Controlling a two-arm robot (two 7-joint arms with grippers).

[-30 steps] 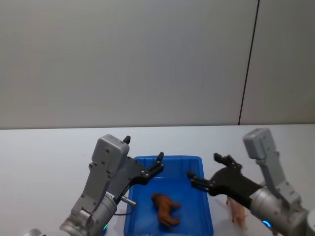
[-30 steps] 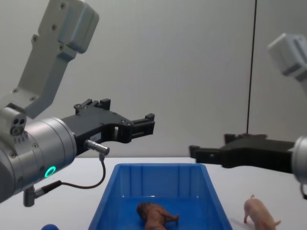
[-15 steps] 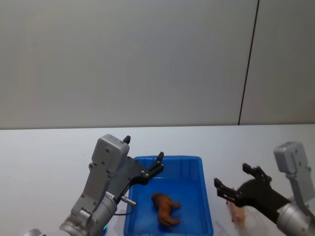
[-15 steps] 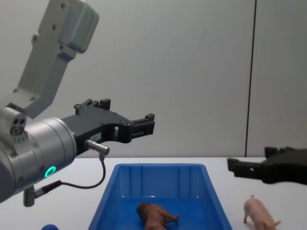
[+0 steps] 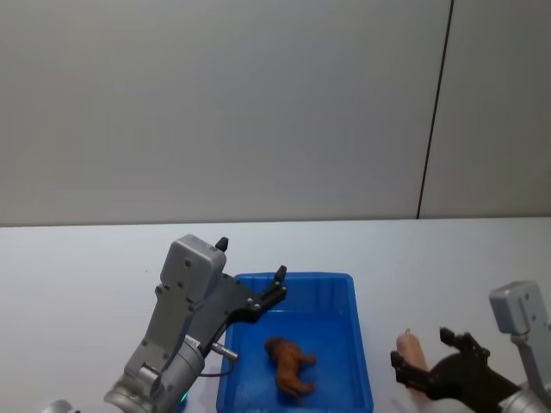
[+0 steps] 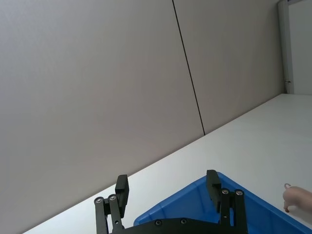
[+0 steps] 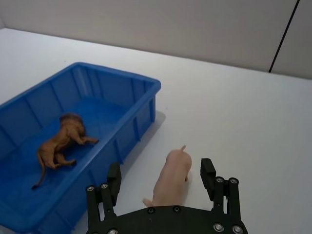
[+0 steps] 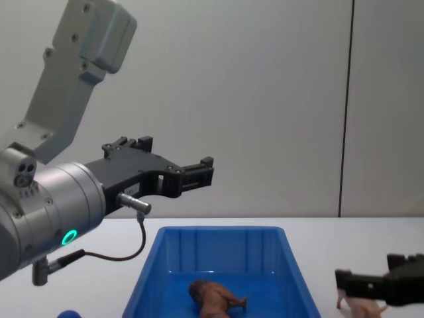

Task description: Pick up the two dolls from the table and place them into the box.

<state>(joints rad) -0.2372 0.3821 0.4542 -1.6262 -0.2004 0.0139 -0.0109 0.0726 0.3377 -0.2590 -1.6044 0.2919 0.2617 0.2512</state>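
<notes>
1. Pink pig (image 7: pixel 173 175) is the one doll not yet boxed. Starting at the left, our left gripper (image 5: pixel 251 258) hangs over the far left corner of the box (image 5: pixel 293 277), fingers apart and empty.
2. Inside the box lies the brown doll (image 5: pixel 288 366), so we judge the task half done.
3. Just beside the box's right wall, the pig stands on the tabletop (image 5: pixel 86 258). Its long axis runs away from us, alongside that wall, with the tail at the far end.
4. Our right gripper (image 7: pixel 161 169), much the nearer one, sits low over the pig, fingers spread, one off each flank. We judge that a squeeze across the narrow body comes next.
</notes>
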